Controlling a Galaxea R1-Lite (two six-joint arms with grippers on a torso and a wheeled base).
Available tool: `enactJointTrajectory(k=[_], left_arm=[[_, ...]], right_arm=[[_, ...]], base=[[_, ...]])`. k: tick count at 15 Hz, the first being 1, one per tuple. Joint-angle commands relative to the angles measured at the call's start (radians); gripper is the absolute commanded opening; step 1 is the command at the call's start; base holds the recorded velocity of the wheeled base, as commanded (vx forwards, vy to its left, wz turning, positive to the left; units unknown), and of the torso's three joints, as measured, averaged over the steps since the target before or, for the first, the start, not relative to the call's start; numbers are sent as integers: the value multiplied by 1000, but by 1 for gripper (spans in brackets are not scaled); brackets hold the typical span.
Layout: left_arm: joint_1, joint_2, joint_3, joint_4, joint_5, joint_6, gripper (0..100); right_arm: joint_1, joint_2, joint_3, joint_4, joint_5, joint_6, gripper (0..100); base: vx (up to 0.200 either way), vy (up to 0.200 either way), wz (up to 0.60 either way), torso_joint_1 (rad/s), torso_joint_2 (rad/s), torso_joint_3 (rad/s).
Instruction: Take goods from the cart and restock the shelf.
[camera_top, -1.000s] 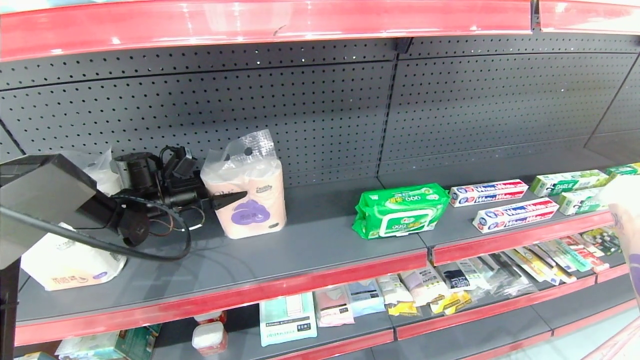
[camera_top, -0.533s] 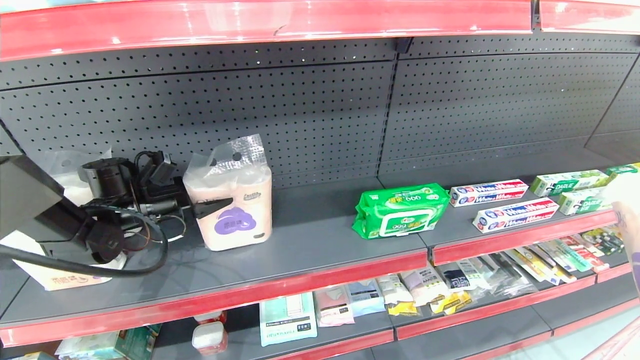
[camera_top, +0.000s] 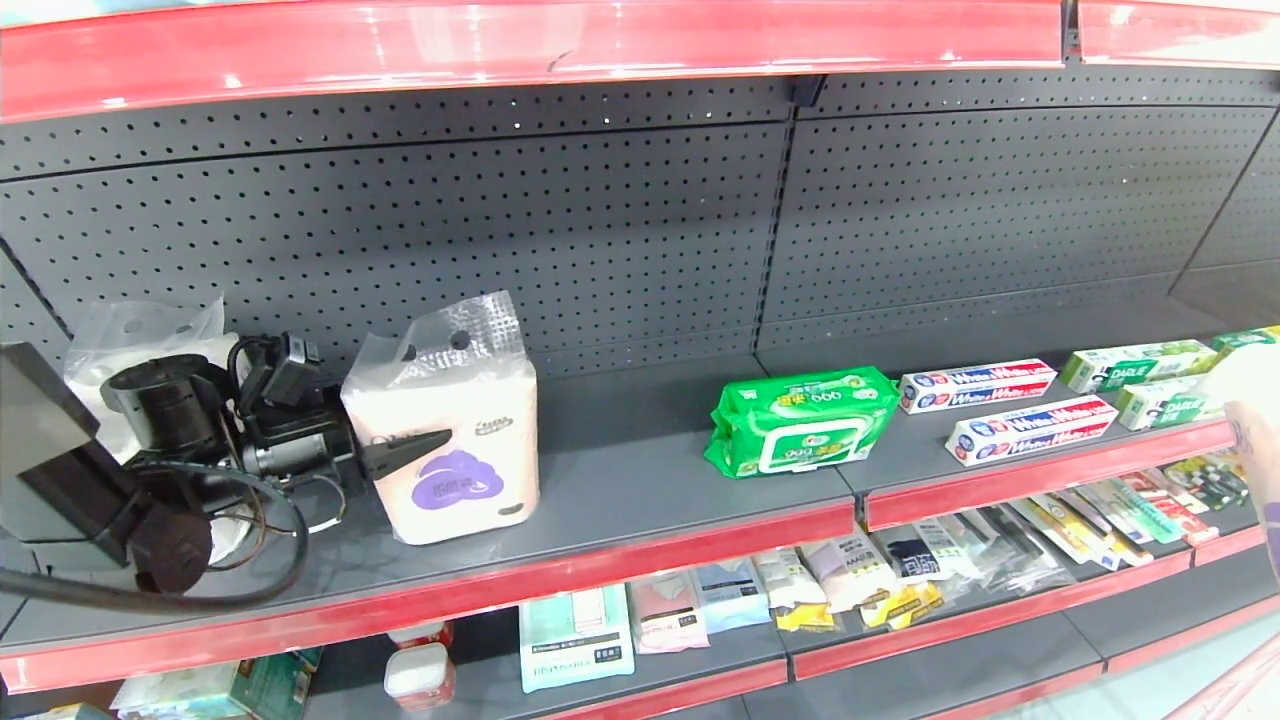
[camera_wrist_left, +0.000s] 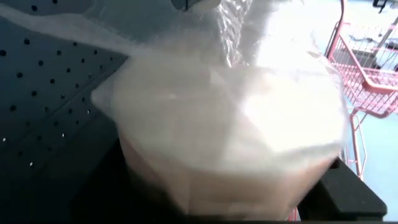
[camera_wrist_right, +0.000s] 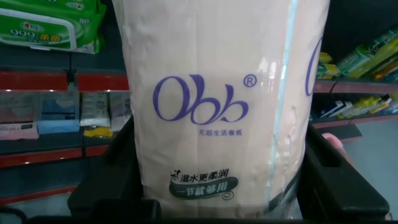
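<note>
**Toilet paper going onto the shelf, both pincers loaded**

Head view: our left pincer (camera_top: 422, 440) is clamped across a toilet-paper pack (camera_top: 465, 395) at the left of the shelf (camera_top: 650, 500), near its front lip. We should seat it upright and flat before letting go. Left wrist view: the pack bulges between the fingers, with the cart (camera_wrist_left: 368, 68) behind. Right wrist view: our right pincer (camera_wrist_right: 217, 190) squeezes a second toilet-paper pack (camera_wrist_right: 217, 87), waiting its turn.

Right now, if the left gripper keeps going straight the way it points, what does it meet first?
The left gripper clamps the toilet paper pack. Past that it points along bare shelf toward the green wipes pack, likely first, though depth is unclear.
</note>
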Motion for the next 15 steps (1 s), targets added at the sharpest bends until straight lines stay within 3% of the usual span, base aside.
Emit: enactJointTrajectory(k=[1,15], left_arm=[[1,-4,33,-33,-1,-24,0],[58,-4,146,-93,-57,-7,0]], right_arm=[[0,2,3,0,0,1,0],[0,2,4,0,0,5,0]], base=[[0,0,0,0,0,0],[0,0,0,0,0,0]])
